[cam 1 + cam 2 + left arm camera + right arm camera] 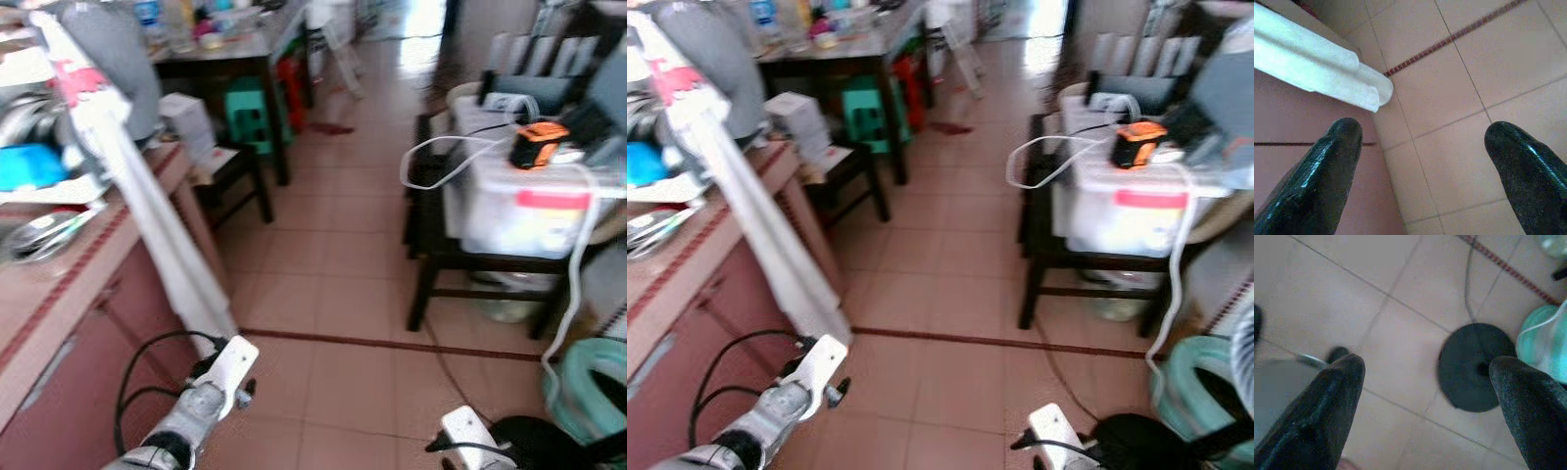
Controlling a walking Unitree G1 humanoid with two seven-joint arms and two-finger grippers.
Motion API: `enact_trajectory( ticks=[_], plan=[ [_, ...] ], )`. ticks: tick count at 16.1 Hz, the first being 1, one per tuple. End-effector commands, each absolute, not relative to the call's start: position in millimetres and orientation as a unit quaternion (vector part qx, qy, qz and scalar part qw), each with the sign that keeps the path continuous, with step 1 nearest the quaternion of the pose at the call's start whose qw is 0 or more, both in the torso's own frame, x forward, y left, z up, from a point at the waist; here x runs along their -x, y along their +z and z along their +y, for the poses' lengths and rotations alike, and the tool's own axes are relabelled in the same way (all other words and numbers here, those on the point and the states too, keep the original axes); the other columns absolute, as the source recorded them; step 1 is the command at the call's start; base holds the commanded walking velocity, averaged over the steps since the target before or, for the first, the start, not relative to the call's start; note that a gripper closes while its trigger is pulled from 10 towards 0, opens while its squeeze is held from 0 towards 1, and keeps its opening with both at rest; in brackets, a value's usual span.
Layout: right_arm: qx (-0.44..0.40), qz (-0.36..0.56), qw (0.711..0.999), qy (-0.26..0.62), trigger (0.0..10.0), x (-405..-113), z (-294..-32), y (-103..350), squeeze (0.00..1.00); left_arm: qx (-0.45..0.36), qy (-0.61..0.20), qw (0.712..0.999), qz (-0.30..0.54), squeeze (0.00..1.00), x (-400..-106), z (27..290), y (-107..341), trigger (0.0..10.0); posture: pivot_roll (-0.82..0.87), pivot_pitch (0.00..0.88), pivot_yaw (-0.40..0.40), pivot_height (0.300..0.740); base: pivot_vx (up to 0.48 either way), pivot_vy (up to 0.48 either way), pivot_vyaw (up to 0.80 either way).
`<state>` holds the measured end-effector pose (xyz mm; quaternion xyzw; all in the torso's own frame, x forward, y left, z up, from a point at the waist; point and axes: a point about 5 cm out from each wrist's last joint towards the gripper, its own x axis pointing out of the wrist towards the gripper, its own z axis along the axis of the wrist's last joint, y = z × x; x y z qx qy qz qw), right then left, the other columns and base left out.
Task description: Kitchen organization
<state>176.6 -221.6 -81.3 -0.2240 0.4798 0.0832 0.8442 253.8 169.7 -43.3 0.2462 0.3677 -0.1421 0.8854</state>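
left pincer point(1420, 161): low, fingers spread | right pincer point(1425, 401): low, fingers spread

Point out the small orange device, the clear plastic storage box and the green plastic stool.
Small orange device point(537, 143), left eye view, its top.
Clear plastic storage box point(509, 217), left eye view, front wall.
Green plastic stool point(248, 114), left eye view, seat.

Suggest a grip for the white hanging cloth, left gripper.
Probably take the white hanging cloth just above its lower end, coming from the open floor side. It hangs against the counter, which blocks the far side. The left gripper is open, empty, near that end.
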Motion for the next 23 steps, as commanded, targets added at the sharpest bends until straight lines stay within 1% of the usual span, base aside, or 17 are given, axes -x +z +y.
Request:
enact_trajectory(
  ticks=[1,6,15,17,20,23],
  plan=[
    [0.218,0.48,0.845,0.09,10.0,-176,-216,-83,0.0,-0.253,-0.14,0.885,0.366,0.0,-257,172,-41,10.0,-0.11,0.0,0.109,0.74,0.251,0.0,-0.42],
    [0.219,0.481,0.844,0.091,10.0,-176,-216,-83,0.0,-0.254,-0.14,0.884,0.366,0.0,-257,172,-41,10.0,-0.11,0.0,0.107,0.74,0.25,0.0,0.0],
    [0.229,0.478,0.842,0.096,10.0,-179,-220,-81,0.0,-0.248,-0.101,0.885,0.381,0.0,-250,184,-45,10.0,-0.1,0.0,0.086,0.74,0.0,0.0,0.0],
    [0.237,0.476,0.841,0.103,10.0,-182,-221,-79,0.0,-0.242,-0.08,0.885,0.391,0.0,-244,189,-49,10.0,-0.1,0.0,0.064,0.74,0.0,0.0,0.0],
    [0.243,0.471,0.842,0.103,10.0,-188,-224,-75,0.0,-0.239,-0.082,0.886,0.389,0.0,-243,188,-49,10.0,-0.1,0.0,0.058,0.74,0.0,0.0,0.0],
    [0.243,0.469,0.843,0.1,10.0,-190,-225,-74,0.0,-0.242,-0.089,0.889,0.379,0.0,-249,184,-46,10.0,-0.11,0.0,0.066,0.74,0.0,0.0,0.0]
  ],
)
